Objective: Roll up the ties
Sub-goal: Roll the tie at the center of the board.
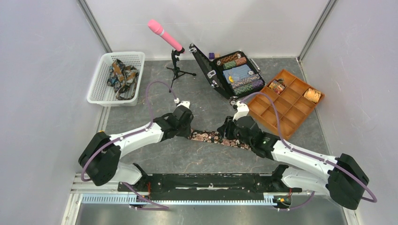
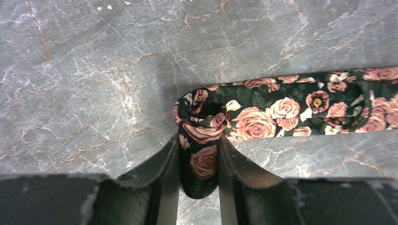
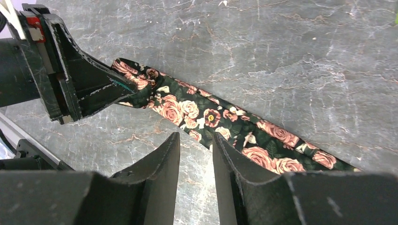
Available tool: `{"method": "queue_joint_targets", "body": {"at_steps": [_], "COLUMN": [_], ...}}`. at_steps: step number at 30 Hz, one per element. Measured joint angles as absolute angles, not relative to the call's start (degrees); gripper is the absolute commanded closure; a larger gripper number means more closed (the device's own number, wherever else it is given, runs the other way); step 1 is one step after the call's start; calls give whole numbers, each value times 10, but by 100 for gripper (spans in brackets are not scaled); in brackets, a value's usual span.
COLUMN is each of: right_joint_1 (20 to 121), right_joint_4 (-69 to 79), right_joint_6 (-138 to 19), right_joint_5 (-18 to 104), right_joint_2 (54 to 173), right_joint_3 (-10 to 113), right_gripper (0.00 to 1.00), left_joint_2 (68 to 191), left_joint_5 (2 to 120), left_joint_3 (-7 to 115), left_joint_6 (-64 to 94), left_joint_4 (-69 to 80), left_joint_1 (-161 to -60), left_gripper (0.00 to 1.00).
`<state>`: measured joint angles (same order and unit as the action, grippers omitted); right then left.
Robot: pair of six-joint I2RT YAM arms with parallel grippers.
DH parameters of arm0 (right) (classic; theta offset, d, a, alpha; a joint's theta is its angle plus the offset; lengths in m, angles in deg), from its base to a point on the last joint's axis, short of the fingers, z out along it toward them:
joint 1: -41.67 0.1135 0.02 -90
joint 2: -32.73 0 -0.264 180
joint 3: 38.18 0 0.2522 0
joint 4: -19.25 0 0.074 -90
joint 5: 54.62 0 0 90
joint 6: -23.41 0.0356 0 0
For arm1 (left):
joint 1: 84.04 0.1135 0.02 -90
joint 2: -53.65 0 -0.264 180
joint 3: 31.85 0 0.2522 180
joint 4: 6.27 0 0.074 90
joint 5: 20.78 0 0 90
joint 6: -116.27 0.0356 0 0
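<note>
Starting the roll, the left gripper [image 2: 198,145] pinches the folded end of the rose-print tie [image 2: 281,110], which lies flat across the desk's middle. The right gripper [image 3: 196,140] hovers above the strip, jaws parted and empty. Next, that end likely needs turning over itself while the right steadies the length.

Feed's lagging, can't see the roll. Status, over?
Left gripper shut on folded end of rose-print tie. Right gripper open, empty, over its flat stretch. Roll barely started. Chip case and orange tray stand clear behind.
</note>
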<state>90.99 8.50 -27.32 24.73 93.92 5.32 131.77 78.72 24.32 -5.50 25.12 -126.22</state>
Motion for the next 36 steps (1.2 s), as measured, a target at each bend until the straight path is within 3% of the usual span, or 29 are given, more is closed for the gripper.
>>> {"method": "queue_joint_targets", "body": {"at_steps": [22,36], "right_joint_1": [899,896], "right_joint_4": [-19,-89], "right_joint_6": [-281,-288], "right_joint_5": [184,133], "right_joint_2": [799,709], "right_joint_3": [48,90], "right_gripper": [61,60], "left_joint_2": [1486,1593], "left_joint_5": [1033,1129], "left_joint_3": [408,488], "left_joint_6": [-51,-52], "left_joint_4": [430,510], "left_joint_1": [-1383,-1433], "left_gripper": [68,68]}}
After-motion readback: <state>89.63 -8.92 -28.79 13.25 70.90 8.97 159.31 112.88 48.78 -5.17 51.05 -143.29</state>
